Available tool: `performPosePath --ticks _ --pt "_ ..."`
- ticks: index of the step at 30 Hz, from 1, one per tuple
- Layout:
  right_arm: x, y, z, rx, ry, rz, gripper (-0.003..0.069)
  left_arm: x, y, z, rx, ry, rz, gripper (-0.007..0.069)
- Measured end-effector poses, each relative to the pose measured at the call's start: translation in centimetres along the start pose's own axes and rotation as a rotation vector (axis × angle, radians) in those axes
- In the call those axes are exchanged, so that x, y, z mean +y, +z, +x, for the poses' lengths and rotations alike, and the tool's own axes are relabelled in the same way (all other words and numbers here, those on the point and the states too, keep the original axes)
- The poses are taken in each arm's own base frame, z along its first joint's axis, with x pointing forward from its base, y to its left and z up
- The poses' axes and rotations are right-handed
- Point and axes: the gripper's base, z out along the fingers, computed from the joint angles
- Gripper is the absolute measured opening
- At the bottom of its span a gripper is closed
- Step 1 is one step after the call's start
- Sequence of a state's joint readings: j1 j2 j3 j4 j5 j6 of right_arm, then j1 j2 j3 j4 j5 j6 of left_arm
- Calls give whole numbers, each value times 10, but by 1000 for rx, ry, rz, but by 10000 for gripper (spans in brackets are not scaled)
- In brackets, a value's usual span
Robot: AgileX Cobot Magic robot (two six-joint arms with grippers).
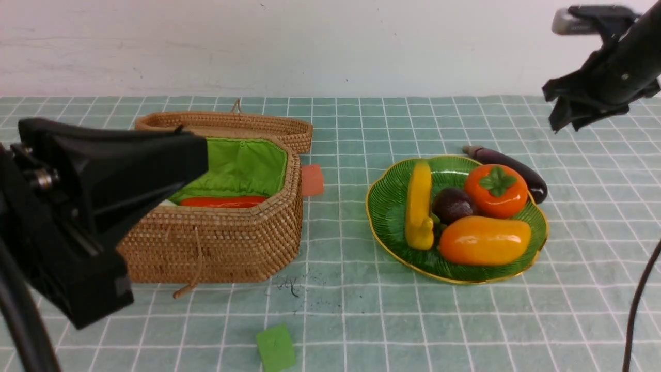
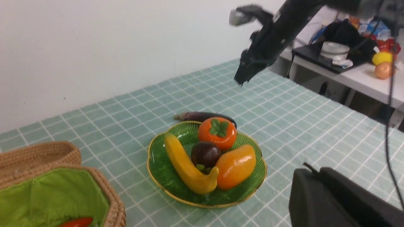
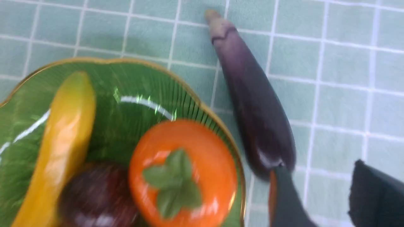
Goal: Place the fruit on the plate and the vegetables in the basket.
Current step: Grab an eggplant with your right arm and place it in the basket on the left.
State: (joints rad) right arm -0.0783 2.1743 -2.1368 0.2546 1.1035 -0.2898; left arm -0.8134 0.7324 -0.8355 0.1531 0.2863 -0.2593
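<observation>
We see banana (image 1: pixel 419 204), mangosteen (image 1: pixel 452 204), persimmon (image 1: pixel 496 190) and mango (image 1: pixel 484 241) on the plate (image 1: pixel 387 206), the eggplant (image 1: pixel 508 170) just behind it on the cloth, our right gripper (image 3: pixel 318 201) parted and empty, our left gripper (image 1: pixel 155 160) clenched beside the basket (image 1: pixel 232 243).

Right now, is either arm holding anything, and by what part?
No. The right gripper hangs open above the eggplant, which lies on the table. The left gripper, by the basket, shows nothing in it.
</observation>
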Motion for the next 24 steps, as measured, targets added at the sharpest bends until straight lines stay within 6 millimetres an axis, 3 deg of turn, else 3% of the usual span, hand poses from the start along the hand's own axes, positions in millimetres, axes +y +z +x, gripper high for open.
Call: performPosePath --ticks 2,3,4,6,14,24 --pt "-11 38 -2 10 -3 -41 421 -1 5 -2 -31 -12 11 24" --pt "-10 35 -6 -7 -7 -44 427 -1 6 -2 -33 -14 12 24" --pt "-14 52 -7 -11 -10 -55 463 -2 9 -2 -34 -17 14 26" --pt "-13 66 -12 -39 -24 -60 497 -2 16 0 -21 -22 14 26" --pt "-10 111 -8 -54 -27 -67 515 -3 21 -1 -52 -24 26 26" --pt "-7 144 -1 -57 -38 -49 518 -4 25 -4 -87 -8 35 26"
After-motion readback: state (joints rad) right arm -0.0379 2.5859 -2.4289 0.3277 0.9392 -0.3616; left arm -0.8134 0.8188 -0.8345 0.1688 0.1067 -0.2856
